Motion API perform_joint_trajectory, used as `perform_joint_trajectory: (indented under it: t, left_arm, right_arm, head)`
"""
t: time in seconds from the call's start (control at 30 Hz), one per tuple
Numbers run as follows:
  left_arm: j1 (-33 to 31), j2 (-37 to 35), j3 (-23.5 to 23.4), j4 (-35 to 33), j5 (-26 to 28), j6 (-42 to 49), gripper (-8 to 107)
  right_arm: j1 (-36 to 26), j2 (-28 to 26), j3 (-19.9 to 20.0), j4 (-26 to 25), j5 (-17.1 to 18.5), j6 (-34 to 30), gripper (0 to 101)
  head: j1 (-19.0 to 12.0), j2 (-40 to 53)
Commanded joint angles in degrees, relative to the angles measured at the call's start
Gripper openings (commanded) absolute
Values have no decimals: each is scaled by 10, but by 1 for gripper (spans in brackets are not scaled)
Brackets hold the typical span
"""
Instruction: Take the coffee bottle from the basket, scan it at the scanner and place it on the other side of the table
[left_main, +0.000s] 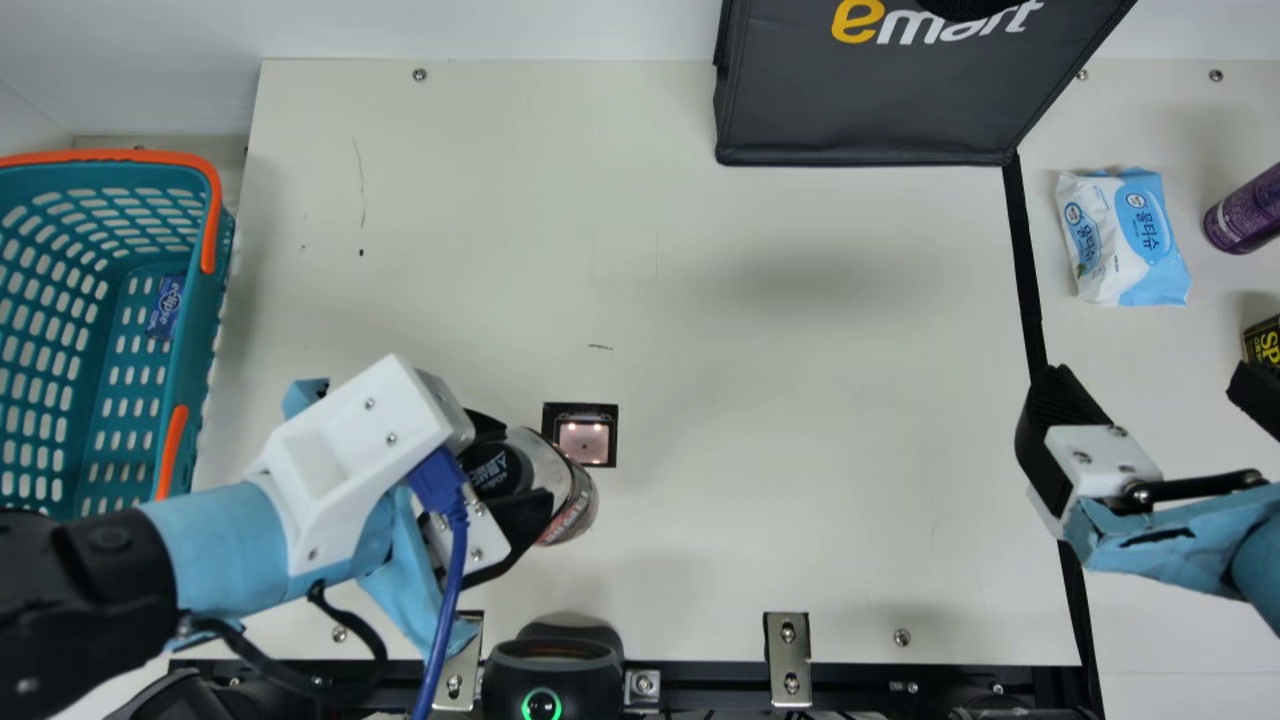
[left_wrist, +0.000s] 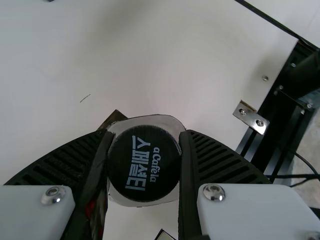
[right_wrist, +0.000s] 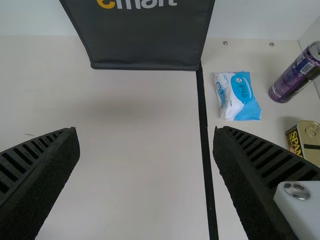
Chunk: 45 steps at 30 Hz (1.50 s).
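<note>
Left gripper (left_main: 522, 465) clamped on coffee bottle (left_main: 575, 495), scanner (left_main: 585, 443) just beside at its 1 o'clock. Out of basket (left_main: 205, 330) (10 o'clock), so pick's done; scan prob now or next, can't tell. Placing past black line (left_main: 1027, 270), 3 o'clock, left to do. Right gripper (right_wrist: 146, 131): jaws apart, empty.

The table (left_main: 800, 350) is showing cream, its strip (left_main: 1022, 260) black. The basket (left_main: 196, 400) is wearing slotted teal and orange handles (left_main: 212, 220). The coffee bottle (left_main: 572, 505) is displaying a black cap (left_wrist: 144, 162) with white lettering and some red on its label. The bag (left_main: 860, 110) is carrying yellow and white letters on black, the wipes pack (left_main: 1125, 235) is pairing white with blue, and the can (left_main: 1245, 212) is showing purple
</note>
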Motion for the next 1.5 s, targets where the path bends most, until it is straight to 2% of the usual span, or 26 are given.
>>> perform_joint_trajectory:
  t: [0.0,0.4,0.63,1.03,1.47]
  left_arm:
    - [36,4,-4,-67,21,160,-8]
    - [157,31,-21,-180,126,489,-8]
    - [150,41,-4,-201,128,606,-8]
    - [155,82,-2,-200,128,710,-8]
    - [179,158,-21,-187,121,740,-8]
  right_arm:
    - [0,0,0,0,0,0,95]
    - [0,0,0,0,0,0,95]
    - [0,0,0,0,0,0,95]
    - [0,0,0,0,0,0,95]
    - [0,0,0,0,0,0,95]
  head:
    - [-17,1]
    - [-17,1]
    - [-17,1]
    - [-17,1]
    - [-17,1]
